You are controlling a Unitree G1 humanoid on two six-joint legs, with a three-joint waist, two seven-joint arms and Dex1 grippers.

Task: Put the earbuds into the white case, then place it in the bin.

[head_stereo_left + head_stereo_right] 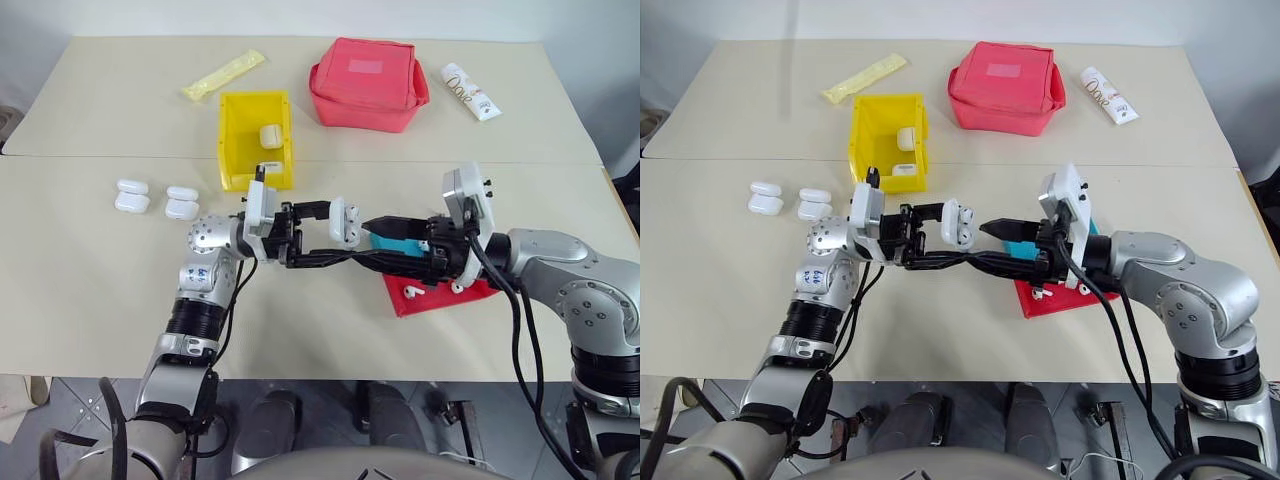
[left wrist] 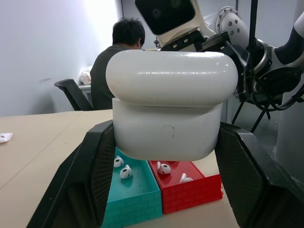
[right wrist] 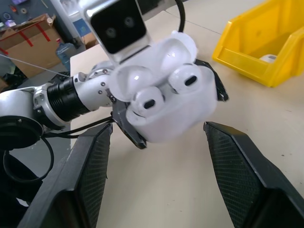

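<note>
left eye view takes in the whole table: the left gripper (image 1: 335, 240) clamps the white case (image 1: 343, 221) above the tabletop, pointing toward the right gripper (image 1: 372, 236), whose fingers stand apart just beside the case, holding nothing. behind them sits the yellow bin (image 1: 240, 150) with two cases (image 1: 270, 135) already inside. two spare cases (image 1: 156, 198) lie on the table to the robot's left. farther back are a pink-red pouch (image 1: 367, 82), a white tube (image 1: 470, 91) and a yellow packet (image 1: 224, 74). a teal tray (image 1: 398, 246) and a red tray (image 1: 435, 295) lie under the right arm, with what looks like a loose bud (image 1: 412, 291) in the red one.

left wrist view gives what the head cannot: the case seen from its back, lid hinged up, pinched between the black fingers (image 2: 90, 175), and beyond it loose buds in both trays, plus a person (image 2: 116, 61) seated with back turned.

right wrist view shows the case's open front: two earbuds (image 3: 166, 90) seated in their wells, the right fingers (image 3: 90, 171) spread to either side without touching.
</note>
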